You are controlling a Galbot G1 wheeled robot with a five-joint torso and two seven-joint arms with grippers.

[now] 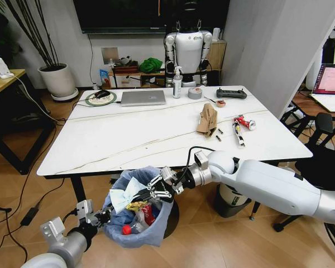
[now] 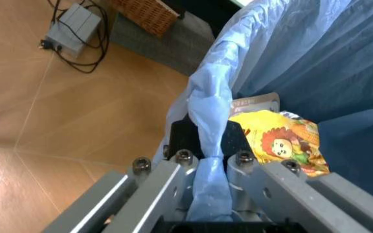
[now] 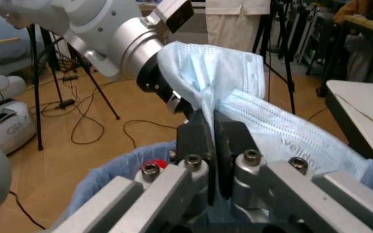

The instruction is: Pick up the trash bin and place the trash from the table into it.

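Observation:
The trash bin [image 1: 148, 231], lined with a crinkly light-blue bag, hangs just off the table's [image 1: 123, 139] near edge. My left gripper [image 1: 104, 215] is shut on its rim; in the left wrist view the fingers [image 2: 237, 141] pinch the bag's edge [image 2: 207, 107], with a yellow snack pack [image 2: 282, 141] inside. My right gripper [image 1: 152, 194] is shut on a pale blue face mask [image 1: 123, 199], which hangs over the bin's mouth [image 3: 118, 174]. On the table lie torn brown cardboard [image 1: 206, 120], a crushed red can, a white tube-shaped pack and small scraps [image 1: 219, 134].
A silver laptop [image 1: 143, 97], tape roll [image 1: 195, 92], pump bottle [image 1: 177, 82] and black controller [image 1: 231, 94] sit along the table's far side. A white cylinder [image 1: 230, 202] stands under the table by my right arm. An office chair [image 1: 324, 139] is at the right.

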